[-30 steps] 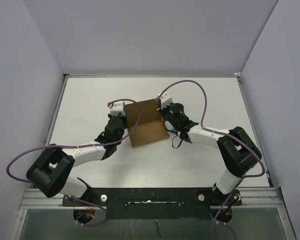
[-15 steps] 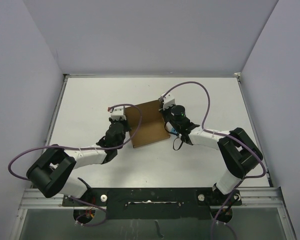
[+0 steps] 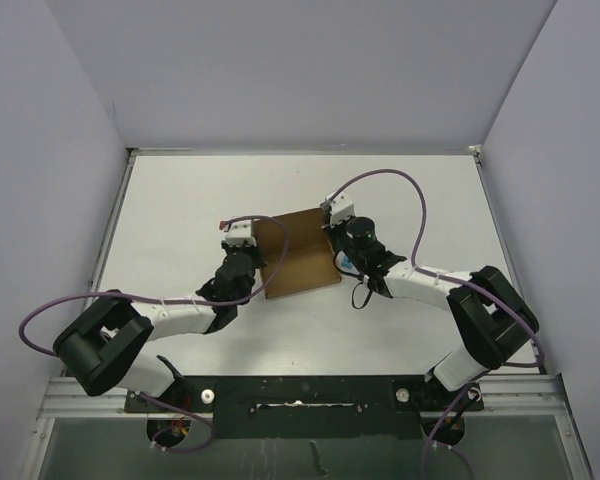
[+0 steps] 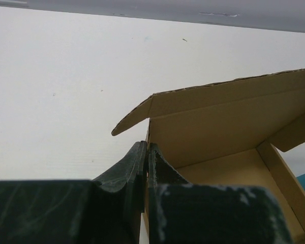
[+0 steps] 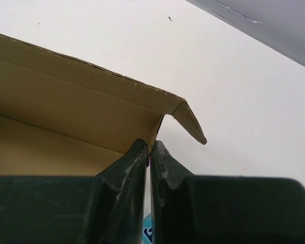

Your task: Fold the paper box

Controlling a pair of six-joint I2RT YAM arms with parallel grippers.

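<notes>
Both arms are drawing back toward their bases compared with a second ago, and the paper box [image 3: 300,258] is coming with them, sliding a little nearer and to the right while staying near the middle of the table [image 3: 180,210].

It is sitting as an open tray with its far wall standing upright, a small corner flap sticking out at each end of that wall. Its longer run appears to go from left to right, turned slightly off square.

Each side wall is leading straight away from a pair of fingertips. The left gripper [image 4: 145,148] is pinching the left edge of the far wall, fingers pressed nearly together on the thin card. The right gripper [image 5: 150,147] is doing the same on that wall's right edge, so neither arm is nearer.

A small blue object [image 5: 147,230] is lying just outside the right wall, close under the right fingers.

Bare tabletop is lying on all sides, with the enclosure walls well apart from the box.
</notes>
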